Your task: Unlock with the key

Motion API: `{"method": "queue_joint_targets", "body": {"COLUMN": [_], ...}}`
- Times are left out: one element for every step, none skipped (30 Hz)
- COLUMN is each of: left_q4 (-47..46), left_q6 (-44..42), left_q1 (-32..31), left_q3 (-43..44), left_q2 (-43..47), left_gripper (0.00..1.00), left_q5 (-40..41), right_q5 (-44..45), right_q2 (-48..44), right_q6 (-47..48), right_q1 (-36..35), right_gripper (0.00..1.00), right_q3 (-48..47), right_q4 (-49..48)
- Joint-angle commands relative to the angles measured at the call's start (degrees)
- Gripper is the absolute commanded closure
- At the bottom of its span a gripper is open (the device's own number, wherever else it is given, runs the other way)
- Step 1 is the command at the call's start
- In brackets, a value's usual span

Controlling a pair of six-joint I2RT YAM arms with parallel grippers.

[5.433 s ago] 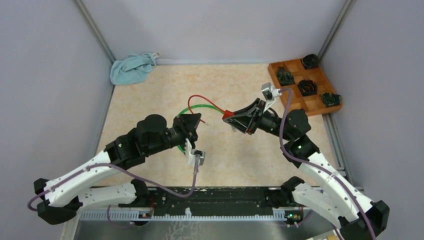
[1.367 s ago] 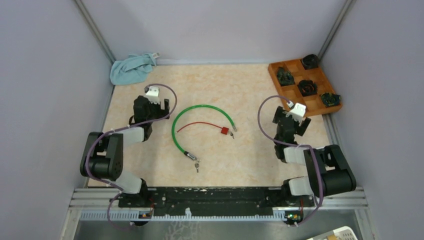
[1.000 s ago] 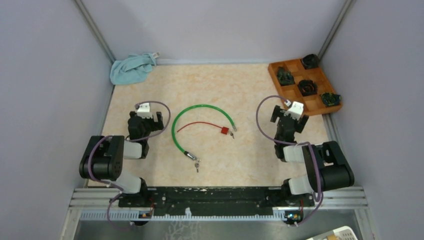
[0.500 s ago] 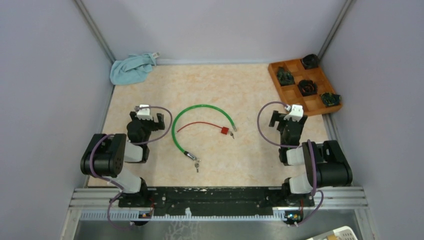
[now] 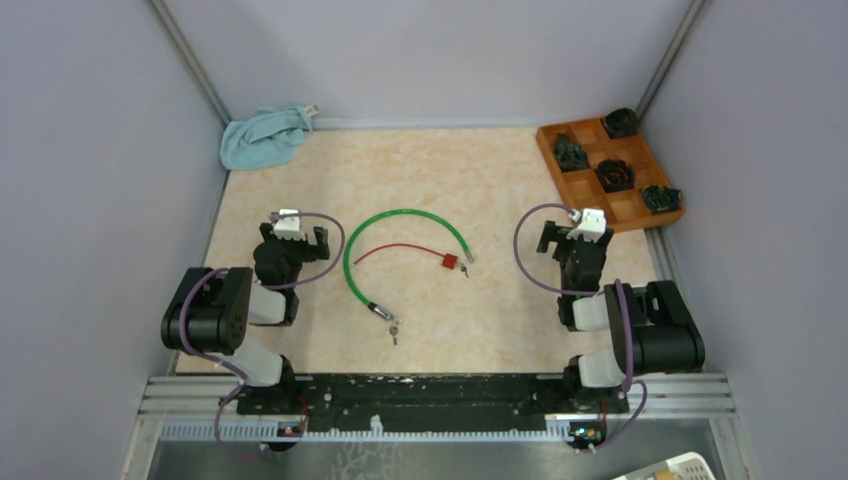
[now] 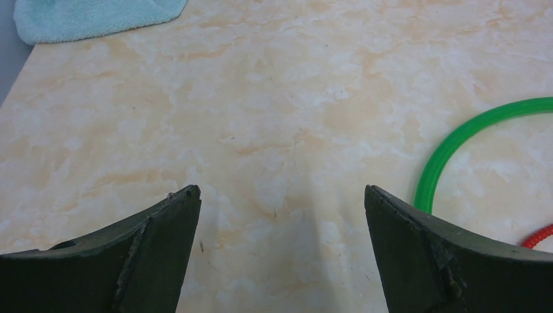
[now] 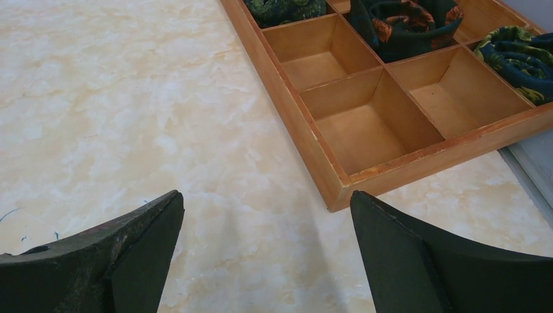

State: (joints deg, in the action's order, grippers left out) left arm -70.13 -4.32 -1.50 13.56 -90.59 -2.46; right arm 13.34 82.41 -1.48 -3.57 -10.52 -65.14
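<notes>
Both arms have folded back, left gripper (image 6: 280, 192) and right gripper (image 7: 266, 195) spread empty (one green cable (image 5: 400, 212), one red cable (image 5: 400, 246) between).

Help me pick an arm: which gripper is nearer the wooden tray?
Right. The right gripper sits just before the wooden tray; the left gripper is left of the green cable.

Left wrist view: green cable (image 6: 450, 147) runs off the right edge; red cable (image 6: 540, 237) only a sliver there; blue cloth (image 6: 91, 16) cropped at top. Right wrist view: wooden tray (image 7: 443, 153) cropped top and right, 3 fabric bundles (image 7: 404, 19) partly out of frame. Top view: key (image 5: 394, 330) too small to tell if seated in lock head (image 5: 379, 311); white basket (image 5: 680, 467) cut by bottom edge
</notes>
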Motion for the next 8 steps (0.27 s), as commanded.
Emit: {"method": "queue_joint_targets", "body": {"left_q4": [-2.39, -2.2, -1.81, -1.66, -1.68, -1.68, -1.8, -2.1], "left_q6": [-0.09, -0.16, -0.37, -0.5, -0.57, -0.55, -0.58, -0.58], "left_q1": [-0.03, -0.08, -0.07, -0.06, -0.06, -0.04, -0.04, -0.08], "left_q3": [0.65, 0.75, 0.97, 1.1, 1.11, 1.07, 0.99, 0.76], "left_q2": [-0.53, -0.6, -0.59, -0.68, -0.65, -0.64, -0.6, -0.4], "left_gripper": [0.01, 0.01, 0.01, 0.01, 0.01, 0.01, 0.0, 0.01], "left_q5": [-0.87, -1.07, -1.8, -2.18, -2.27, -2.29, -2.29, -2.4], "right_q5": [-0.86, -0.86, -0.83, -0.8, -0.79, -0.79, -0.78, -0.78], "right_q2": [0.03, 0.01, 0.01, 0.07, 0.11, 0.12, 0.12, 0.12], "right_q6": [0.42, 0.42, 0.42, 0.42, 0.42, 0.42, 0.42, 0.42], "right_q1": [0.34, 0.37, 0.33, 0.32, 0.32, 0.34, 0.31, 0.32], "right_gripper": [0.01, 0.01, 0.01, 0.01, 0.01, 0.01, 0.01, 0.01], "right_q3": [-0.11, -0.11, -0.11, -0.11, -0.18, -0.2, -0.2, -0.2], "right_q4": [-3.59, -3.59, -3.51, -3.5, -3.5, -3.5, -3.49, -3.45]}}
